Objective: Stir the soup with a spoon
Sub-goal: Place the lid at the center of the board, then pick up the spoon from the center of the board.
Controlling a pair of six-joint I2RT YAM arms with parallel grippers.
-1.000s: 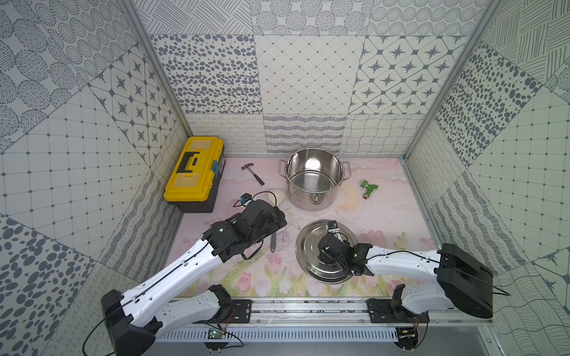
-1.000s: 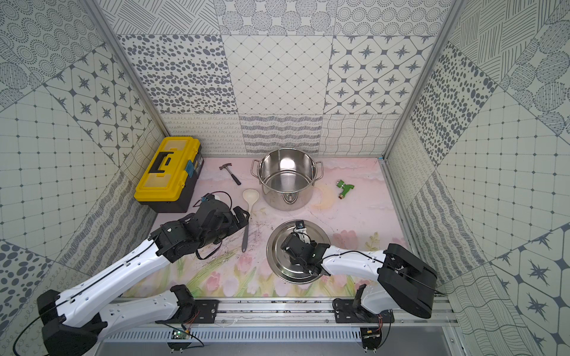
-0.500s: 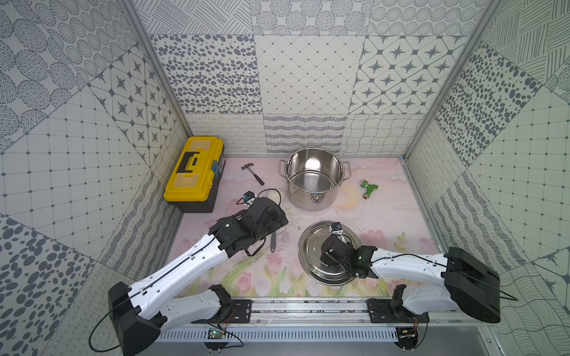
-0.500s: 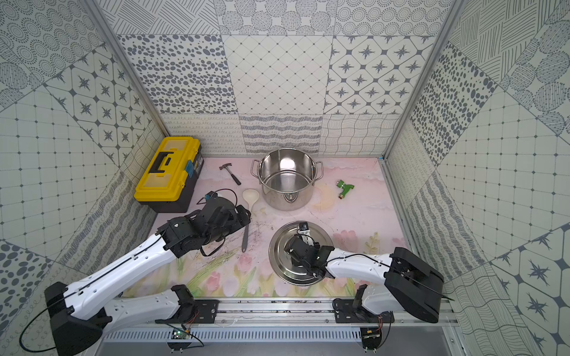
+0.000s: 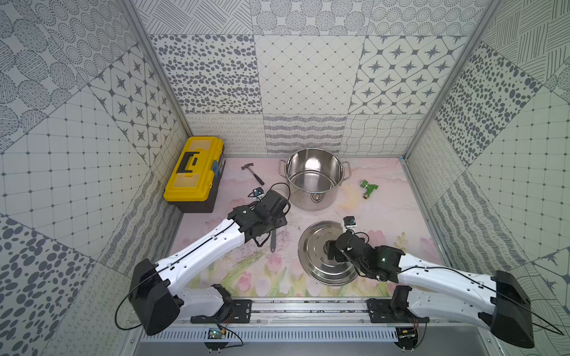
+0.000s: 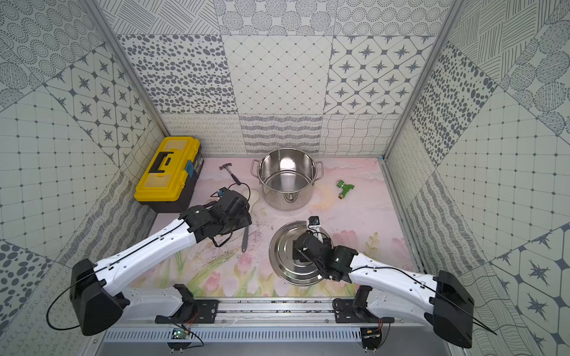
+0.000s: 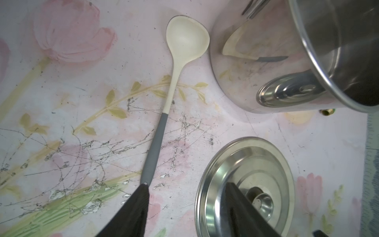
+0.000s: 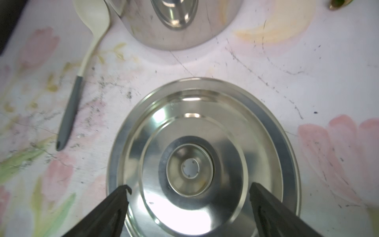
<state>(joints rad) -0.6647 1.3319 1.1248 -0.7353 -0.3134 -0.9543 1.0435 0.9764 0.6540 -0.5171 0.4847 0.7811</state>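
Left claw [image 7: 187, 184] parted, spoon [image 7: 162, 127] handle-end well below fingertips

Robot test booth, not a home — patterned panel walls [image 5: 305, 74], floral mat [image 5: 265, 274], rail-mounted arms

left claw [image 5: 275, 224] well above spoon [image 5: 273, 243] handle, not touching | right claw [image 5: 328, 250] above lid [image 5: 310, 243] | pot [image 5: 312, 199] uncovered
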